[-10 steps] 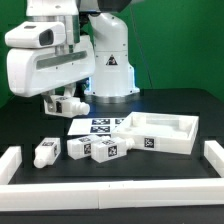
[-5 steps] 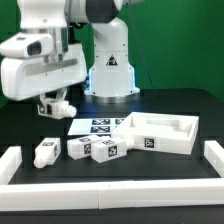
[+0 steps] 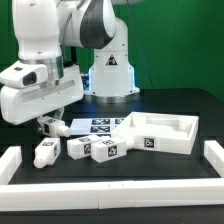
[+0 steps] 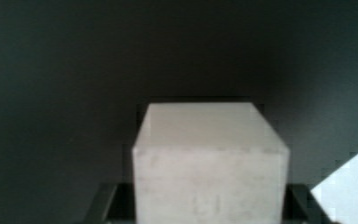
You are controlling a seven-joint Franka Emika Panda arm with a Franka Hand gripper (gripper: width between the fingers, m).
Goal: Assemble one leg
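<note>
Black table (image 3: 150, 175) | leg (image 3: 45, 152) just in front of hand (image 3: 48, 126) — apart | hand's grip — on another leg

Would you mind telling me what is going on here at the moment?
The arm's gripper hangs just behind the leg furthest to the exterior view's left. Its jaws are closed and it is gripping another leg. Two more legs lie in a row beside the leftmost one, and the tray-shaped part sits further to the exterior view's right.
</note>
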